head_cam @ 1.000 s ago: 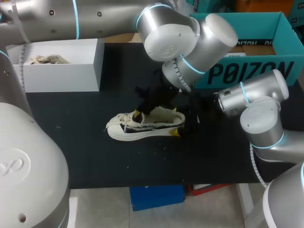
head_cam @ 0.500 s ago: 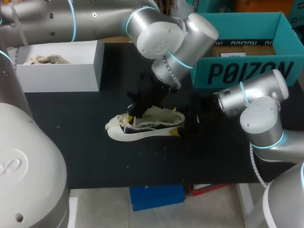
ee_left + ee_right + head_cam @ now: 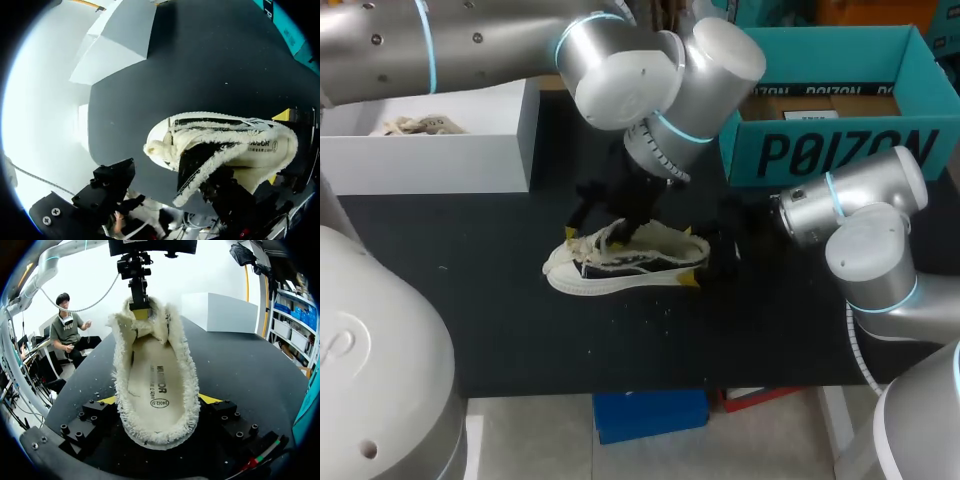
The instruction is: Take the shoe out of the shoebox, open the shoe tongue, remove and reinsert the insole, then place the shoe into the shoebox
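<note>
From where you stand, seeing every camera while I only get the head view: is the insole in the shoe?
Observer: Yes. The right wrist view looks straight into the shoe, and the insole lies flat inside.
Operator: And that big left arm, what is it doing in there?
Observer: The same view shows one fingertip of the left gripper at the front end of the shoe's opening, in the fleece.

Head view looks down from above; both wrist views sit close, all sharing the shoe
</note>
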Robot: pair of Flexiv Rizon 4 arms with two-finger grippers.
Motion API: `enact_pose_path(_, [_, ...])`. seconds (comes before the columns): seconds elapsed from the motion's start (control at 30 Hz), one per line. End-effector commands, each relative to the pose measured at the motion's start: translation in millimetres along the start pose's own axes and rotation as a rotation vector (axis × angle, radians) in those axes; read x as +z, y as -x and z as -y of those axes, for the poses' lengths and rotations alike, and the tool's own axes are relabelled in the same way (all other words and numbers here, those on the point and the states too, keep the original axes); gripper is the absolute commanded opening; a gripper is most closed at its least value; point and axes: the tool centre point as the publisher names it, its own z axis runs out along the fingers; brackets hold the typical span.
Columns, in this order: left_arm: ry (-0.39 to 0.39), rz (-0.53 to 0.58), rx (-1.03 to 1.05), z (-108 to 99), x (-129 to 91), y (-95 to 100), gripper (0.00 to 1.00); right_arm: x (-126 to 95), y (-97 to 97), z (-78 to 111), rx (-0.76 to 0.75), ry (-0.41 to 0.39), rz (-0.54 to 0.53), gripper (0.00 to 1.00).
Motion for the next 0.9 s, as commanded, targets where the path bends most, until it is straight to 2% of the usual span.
enact_pose_path(0.03, [-0.09,-0.103,0.006,-3,-10,21.5,1.0,2,1.5,0.9,0.001,0.0,0.002,0.0])
enact_pose_path(0.2, [-0.132,-0.076,0.047,6,-15,18.9,1.0,2,1.5,0.9,0.001,0.0,0.002,0.0])
enact_pose_path(0.37, [-0.153,-0.029,0.147,24,-9,7.7,1.0,2,1.5,0.9,0.001,0.0,0.002,0.0])
enact_pose_path(0.67, [-0.243,-0.056,0.481,52,1,-18.5,1.0,2,1.5,0.9,0.001,0.0,0.002,0.0])
enact_pose_path(0.73, [-0.25,-0.069,0.511,55,-1,-21.0,0.89,2,1.5,0.9,0.001,0.0,0.002,0.0])
enact_pose_path(0.77, [-0.261,-0.057,0.528,57,-4,-22.8,0.78,2,1.5,0.9,0.001,0.0,0.002,0.0])
enact_pose_path(0.8, [-0.271,-0.057,0.547,57,-6,-24.3,0.55,2,1.5,0.9,0.001,0.0,0.002,0.0])
enact_pose_path(0.87, [-0.283,-0.042,0.57,55,-11,-27.2,0.4,2,1.5,0.9,0.001,0.0,0.002,0.0])
enact_pose_path(0.9, [-0.282,-0.036,0.574,55,-12,-27.9,0.36,2,1.5,0.9,0.001,0.0,0.002,0.0])
